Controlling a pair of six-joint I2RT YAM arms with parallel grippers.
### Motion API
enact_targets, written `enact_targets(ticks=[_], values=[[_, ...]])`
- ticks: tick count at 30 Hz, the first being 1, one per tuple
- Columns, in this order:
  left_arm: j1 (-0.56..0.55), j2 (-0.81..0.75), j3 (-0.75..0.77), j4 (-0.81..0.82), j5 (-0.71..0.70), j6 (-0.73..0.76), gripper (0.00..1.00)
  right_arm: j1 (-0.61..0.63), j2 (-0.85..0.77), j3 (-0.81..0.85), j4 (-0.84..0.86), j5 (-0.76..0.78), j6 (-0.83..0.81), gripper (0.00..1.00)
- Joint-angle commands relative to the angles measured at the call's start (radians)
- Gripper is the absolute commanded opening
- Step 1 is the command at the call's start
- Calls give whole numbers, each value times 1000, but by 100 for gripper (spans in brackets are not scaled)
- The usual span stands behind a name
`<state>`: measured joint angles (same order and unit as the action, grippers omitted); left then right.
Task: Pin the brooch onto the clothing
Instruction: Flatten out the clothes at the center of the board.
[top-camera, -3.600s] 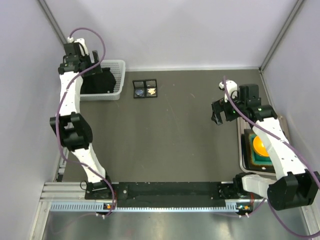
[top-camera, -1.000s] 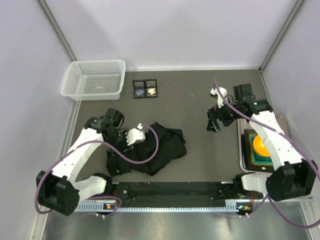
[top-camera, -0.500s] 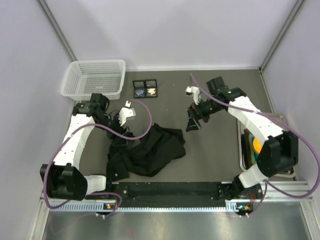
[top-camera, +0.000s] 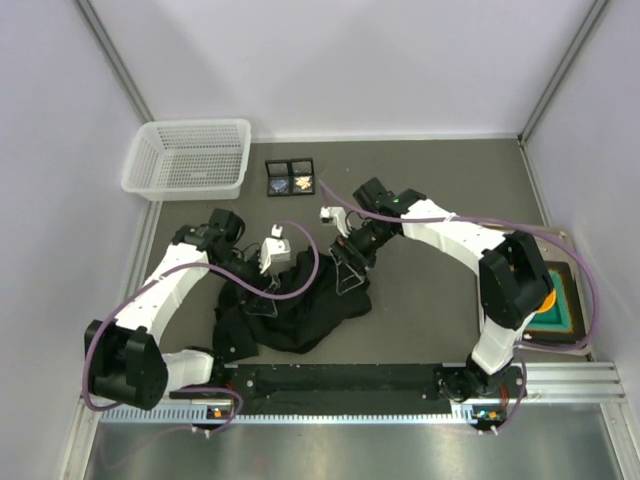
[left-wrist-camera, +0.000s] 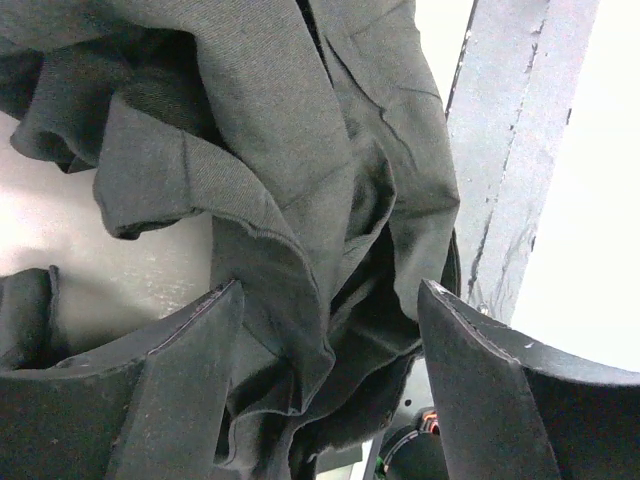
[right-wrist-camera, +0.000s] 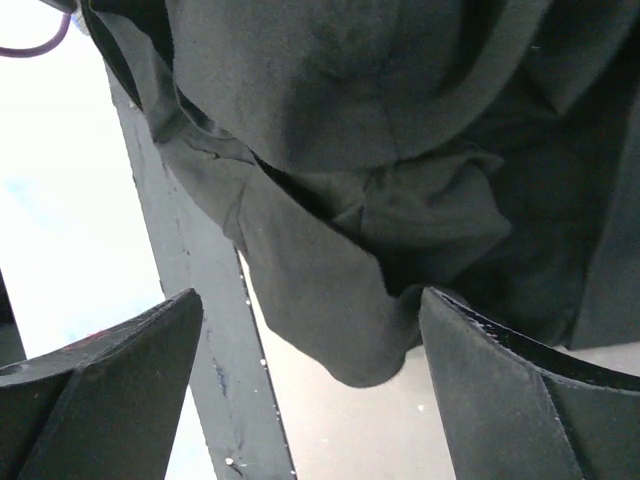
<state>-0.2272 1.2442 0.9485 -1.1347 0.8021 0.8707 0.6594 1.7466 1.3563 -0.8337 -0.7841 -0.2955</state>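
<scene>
**A:** Entry one, the clothing?

**B:** One black shirt (top-camera: 300, 300), lying crumpled in a heap on the desk (top-camera: 430, 290), left of centre and close to the front rail. Folds are overlapping, and no buttons are showing.

**A:** The left arm?

**B:** The left arm (top-camera: 170, 285) is reaching over the heap's left edge. In its wrist view the jaws are standing wide apart above the folds of the shirt (left-wrist-camera: 300, 150), gripping nothing.

**A:** The right arm?

**B:** The right arm (top-camera: 450, 225) is stretching across to the heap's far right corner. Its jaws are also gaping wide, with the shirt (right-wrist-camera: 350, 80) hanging between them but not pinched.

**A:** Other stock?

**B:** A small black box (top-camera: 291, 179) with two compartments is sitting beyond the shirt, well apart from it. Its contents are too small to tell. A white mesh basket (top-camera: 137, 178) is standing at the far left corner. A green and orange thing (top-camera: 562, 312) is lying at the right edge, partly hidden by the right arm.
</scene>
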Motion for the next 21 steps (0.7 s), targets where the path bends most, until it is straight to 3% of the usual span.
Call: enact_targets(ticks=[1, 2, 3, 4, 6, 7, 10, 15, 21], values=[[-43, -40, -39, 145, -47, -93, 72, 72, 13, -9, 62, -31, 35, 76], [-44, -38, -43, 157, -70, -98, 68, 78, 14, -20, 70, -2, 42, 67], [-44, -35, -42, 177, -81, -111, 51, 83, 16, -20, 77, 12, 51, 56], [-44, -34, -31, 181, -90, -117, 42, 80, 17, -16, 76, 23, 73, 32], [-44, -37, -14, 194, -110, -154, 19, 71, 1, -6, 74, 77, 85, 6], [-44, -45, 15, 193, -112, -160, 12, 63, -13, -6, 74, 94, 97, 0], [-26, -64, 112, 202, -165, -242, 0, -21, -91, -3, 73, 102, 122, 0], [20, -139, 257, 242, -121, -338, 0, -231, -263, -6, 59, 123, 113, 0], [20, -210, 357, 377, -135, -455, 0, -340, -378, -9, 33, 174, 73, 0]])
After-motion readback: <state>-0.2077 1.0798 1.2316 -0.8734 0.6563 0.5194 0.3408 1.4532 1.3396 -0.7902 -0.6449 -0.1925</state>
